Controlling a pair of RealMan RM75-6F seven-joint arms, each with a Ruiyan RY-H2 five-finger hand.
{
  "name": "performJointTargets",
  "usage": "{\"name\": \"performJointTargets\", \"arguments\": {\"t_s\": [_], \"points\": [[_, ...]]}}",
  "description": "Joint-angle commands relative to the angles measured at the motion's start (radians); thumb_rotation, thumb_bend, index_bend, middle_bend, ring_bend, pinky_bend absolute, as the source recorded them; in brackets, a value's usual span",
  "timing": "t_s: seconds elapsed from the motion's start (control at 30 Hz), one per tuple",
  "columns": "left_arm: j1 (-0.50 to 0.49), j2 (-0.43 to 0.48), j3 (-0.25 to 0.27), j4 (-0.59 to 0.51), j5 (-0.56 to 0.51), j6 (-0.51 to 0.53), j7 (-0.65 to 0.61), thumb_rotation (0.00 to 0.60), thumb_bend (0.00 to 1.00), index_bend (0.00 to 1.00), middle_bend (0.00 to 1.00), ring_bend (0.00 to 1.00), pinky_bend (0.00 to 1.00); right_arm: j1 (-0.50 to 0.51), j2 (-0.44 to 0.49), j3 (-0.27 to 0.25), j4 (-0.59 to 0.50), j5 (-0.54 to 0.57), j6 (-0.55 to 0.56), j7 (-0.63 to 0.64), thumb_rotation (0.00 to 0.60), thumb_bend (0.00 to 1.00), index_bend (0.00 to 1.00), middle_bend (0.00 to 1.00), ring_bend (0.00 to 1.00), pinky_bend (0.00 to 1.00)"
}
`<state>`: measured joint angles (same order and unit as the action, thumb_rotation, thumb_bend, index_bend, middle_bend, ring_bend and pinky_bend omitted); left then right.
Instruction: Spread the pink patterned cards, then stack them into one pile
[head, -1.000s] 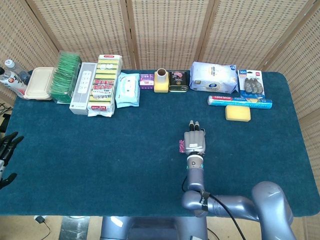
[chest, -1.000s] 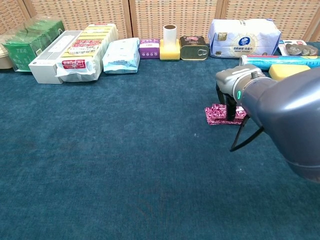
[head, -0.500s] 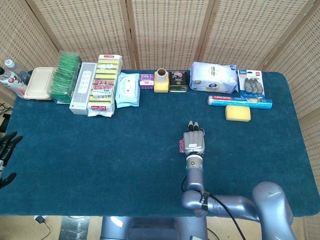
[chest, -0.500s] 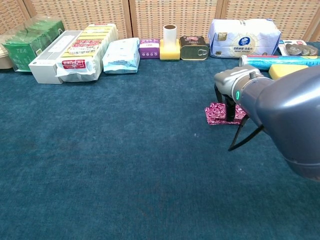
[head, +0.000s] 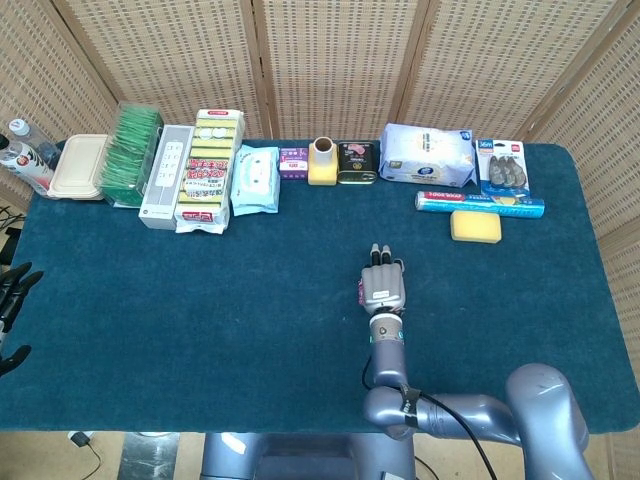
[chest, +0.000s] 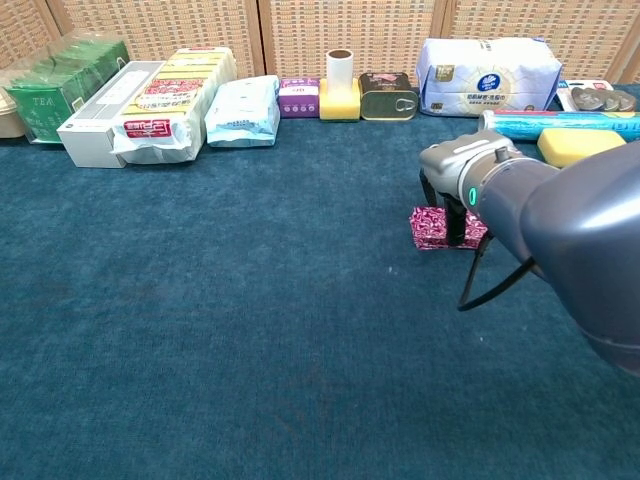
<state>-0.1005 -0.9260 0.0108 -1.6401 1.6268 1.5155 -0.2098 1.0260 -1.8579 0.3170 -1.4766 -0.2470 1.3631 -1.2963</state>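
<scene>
- The pink patterned cards (chest: 433, 227) lie in one small pile on the dark teal cloth (chest: 250, 330), right of centre in the chest view; in the head view only a sliver (head: 363, 291) shows at the left edge of the hand.
- The right hand (head: 384, 283) sits over that pile, just below the middle of the head frame — its fingers (head: 381, 254) point up-frame, mostly open.
- From the chest view dark fingers (chest: 456, 213) come down onto the pile's right part; whether they pinch the cards or only press on them, I cannot tell.
- The left hand (head: 14, 290) shows at the far left edge of the head view, off the table, dark fingers apart and holding nothing.
- Along the top of the cloth: a yellow sponge (head: 475, 226), a blue foil roll (head: 480, 203), a white tissue pack (head: 428, 155).
</scene>
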Motion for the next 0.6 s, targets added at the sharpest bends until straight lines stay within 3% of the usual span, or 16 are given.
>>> {"name": "performJointTargets", "arguments": {"t_s": [0.03, 0.6], "points": [[0.0, 0.0, 0.0, 0.0, 0.0, 0.0, -0.001, 0.6, 0.09, 0.0, 0.0, 0.0, 0.08, 0.001, -0.002, 0.001, -0.001, 0.001, -0.002, -0.002, 0.6, 0.33, 0.31, 0.01, 0.0, 0.27], [0.002, 0.002, 0.0, 0.004, 0.0, 0.005, -0.012, 0.6, 0.09, 0.0, 0.0, 0.0, 0.08, -0.016, 0.027, 0.013, -0.041, -0.014, -0.001, 0.019, 0.6, 0.33, 0.26, 0.01, 0.0, 0.27]]}}
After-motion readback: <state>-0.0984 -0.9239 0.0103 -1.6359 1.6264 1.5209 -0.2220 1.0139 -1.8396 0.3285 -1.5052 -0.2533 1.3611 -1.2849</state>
